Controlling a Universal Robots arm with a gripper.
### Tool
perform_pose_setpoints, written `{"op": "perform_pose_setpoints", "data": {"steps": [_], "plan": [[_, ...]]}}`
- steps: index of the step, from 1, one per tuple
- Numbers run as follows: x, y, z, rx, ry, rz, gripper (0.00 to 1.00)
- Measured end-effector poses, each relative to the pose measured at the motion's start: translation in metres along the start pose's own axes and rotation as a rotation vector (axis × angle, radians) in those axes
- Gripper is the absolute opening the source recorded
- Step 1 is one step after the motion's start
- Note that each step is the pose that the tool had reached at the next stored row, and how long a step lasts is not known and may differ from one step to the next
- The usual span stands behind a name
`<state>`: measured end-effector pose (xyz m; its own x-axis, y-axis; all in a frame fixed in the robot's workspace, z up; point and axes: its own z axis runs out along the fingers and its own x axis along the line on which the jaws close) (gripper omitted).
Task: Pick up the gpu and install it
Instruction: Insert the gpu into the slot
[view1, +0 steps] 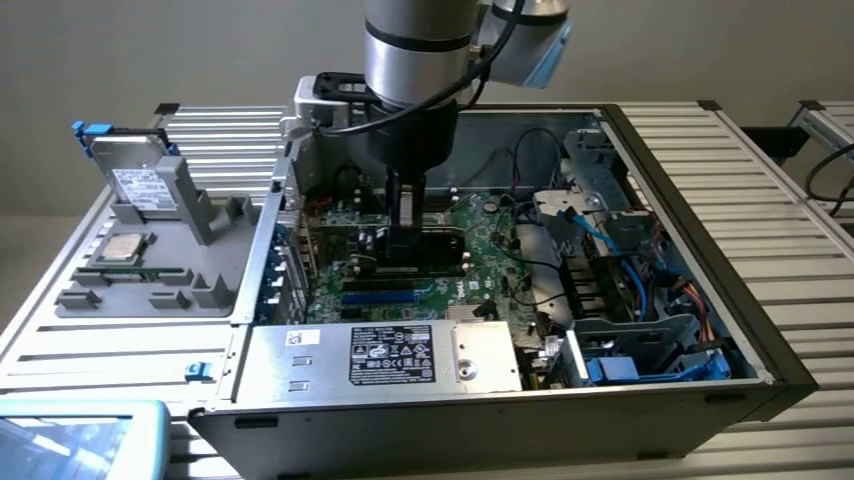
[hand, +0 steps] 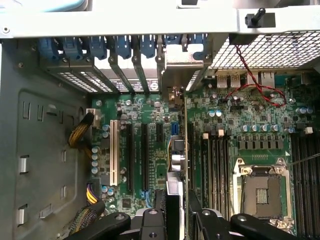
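Grip is already made: we see the claw (hand: 175, 212) closed on the gpu (hand: 174, 186). The card stands edge-on between the 2 black fingers (hand: 152, 220), low over the green motherboard (hand: 150, 115) inside the open computer case (view1: 667, 130). It hangs just above the long black expansion slots (hand: 131, 150). We cannot tell whether its lower edge touches a slot.

We judge the card light, stiff and fragile, a thin board with a silver metal end. Its flat faces near the upper edge look like the safest hold, away from the contacts.

The case is dull grey sheet metal with perforated mesh (hand: 260, 50) and blue plastic latches (hand: 125, 47). A square CPU socket (hand: 260, 192) sits beside the slots.
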<state>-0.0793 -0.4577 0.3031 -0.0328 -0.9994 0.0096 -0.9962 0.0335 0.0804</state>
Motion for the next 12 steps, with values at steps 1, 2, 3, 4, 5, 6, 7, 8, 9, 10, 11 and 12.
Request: {"op": "perform_pose_setpoints", "data": {"steps": [1, 2, 3, 4, 5, 6, 7, 8, 9, 10, 11, 12], "plan": [[0.0002, 0.0007, 0.0009, 0.0013, -0.0001, 0.0, 0.28], [0.0003, 0.0014, 0.0021, 0.0028, -0.001, 0.0, 0.28], [0.0004, 0.0021, 0.0032, 0.0042, -0.0018, 0.0, 0.28], [0.0005, 0.0026, 0.0044, 0.0049, -0.003, 0.0, 0.28], [0.0008, 0.0028, 0.0056, 0.0051, -0.0047, 0.0, 0.28], [0.0015, 0.0028, 0.0066, 0.0048, -0.009, -0.001, 0.28], [0.0021, 0.003, 0.0077, 0.0047, -0.0148, -0.001, 0.28], [0.0028, 0.0034, 0.0083, 0.0045, -0.0197, -0.001, 0.28], [0.0037, 0.0038, 0.0086, 0.0044, -0.0237, -0.002, 0.28], [0.0045, 0.0042, 0.0088, 0.0044, -0.0251, -0.002, 0.28], [0.0054, 0.0046, 0.0089, 0.0044, -0.0259, -0.002, 0.28], [0.0061, 0.005, 0.0094, 0.0044, -0.0266, -0.002, 0.28]]}}
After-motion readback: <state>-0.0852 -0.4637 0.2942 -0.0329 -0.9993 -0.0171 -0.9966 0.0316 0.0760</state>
